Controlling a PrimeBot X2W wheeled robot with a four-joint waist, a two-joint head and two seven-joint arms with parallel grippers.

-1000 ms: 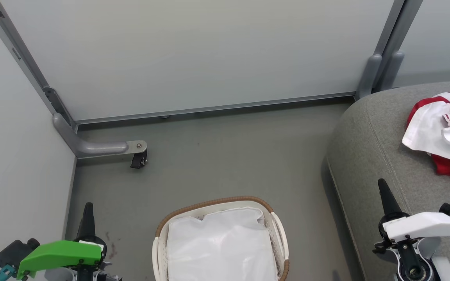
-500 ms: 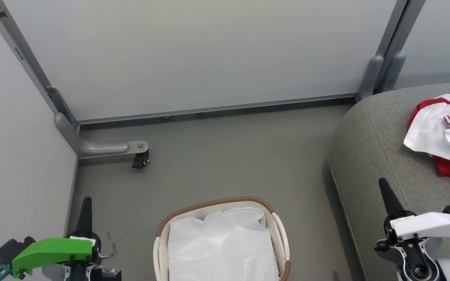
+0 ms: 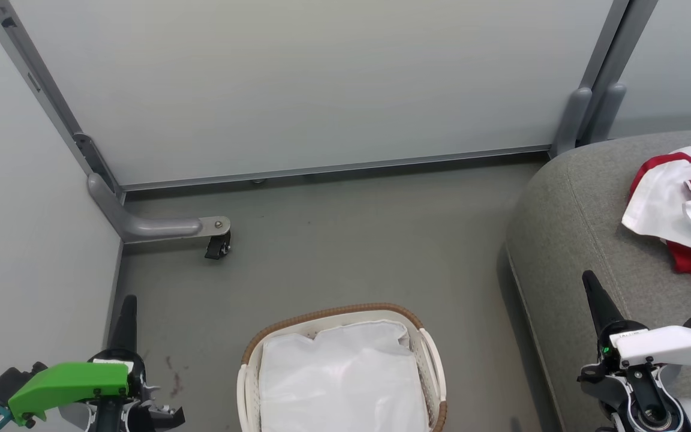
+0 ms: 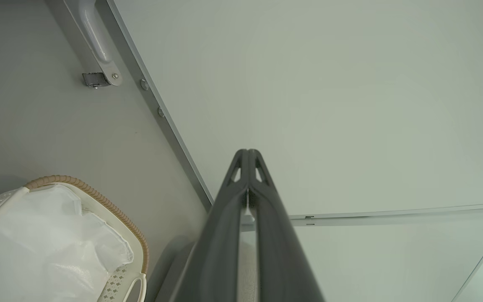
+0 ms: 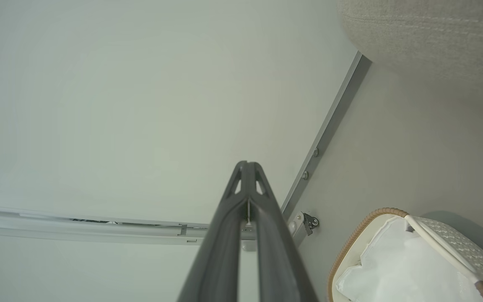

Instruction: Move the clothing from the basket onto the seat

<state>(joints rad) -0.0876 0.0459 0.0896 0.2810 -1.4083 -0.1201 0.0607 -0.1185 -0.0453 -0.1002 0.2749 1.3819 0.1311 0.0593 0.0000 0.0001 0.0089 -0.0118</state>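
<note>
Shows red-and-white clothing crumpled on the grey seat, well apart from the basket on the floor, white liner inside. Has left gripper and right gripper flanking the basket, fingers pressed together, gripping nothing.

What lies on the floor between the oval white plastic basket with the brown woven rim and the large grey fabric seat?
In the head view that stretch is bare grey floor; the basket and the seat stand apart.
</note>
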